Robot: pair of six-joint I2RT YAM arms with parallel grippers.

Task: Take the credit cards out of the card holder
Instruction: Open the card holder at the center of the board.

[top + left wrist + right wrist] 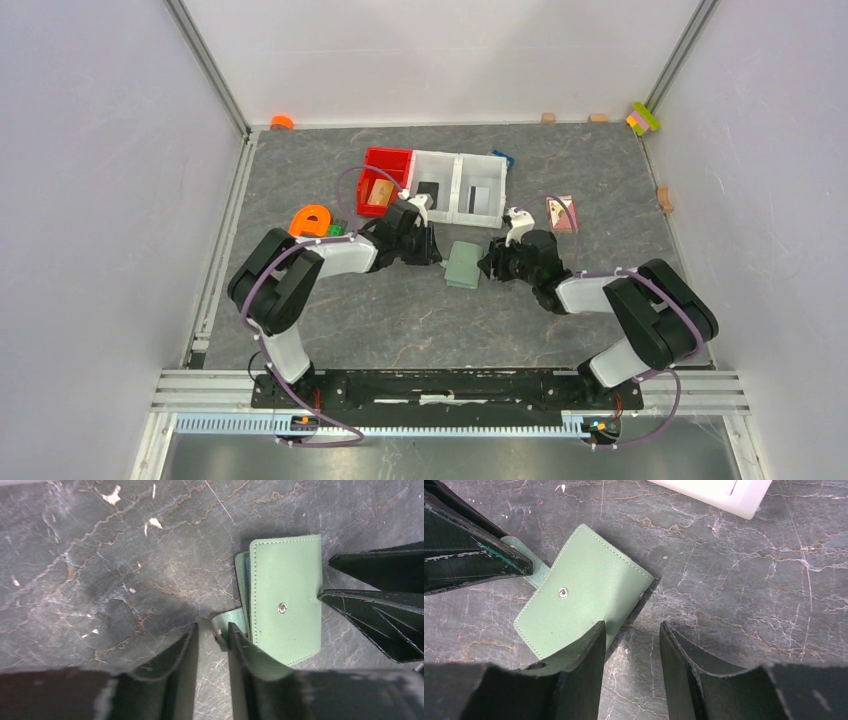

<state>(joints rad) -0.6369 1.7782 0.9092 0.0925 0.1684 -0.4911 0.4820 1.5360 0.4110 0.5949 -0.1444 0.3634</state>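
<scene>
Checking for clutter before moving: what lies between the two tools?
Only the green card holder, folded over, between the left tool and the right tool; the top view shows it.

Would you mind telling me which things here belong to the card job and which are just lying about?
Job: card holder; tan card in the red bin; dark card and pale card in the white bin.
Lying about: pink square item; orange piece; coloured blocks.
</scene>
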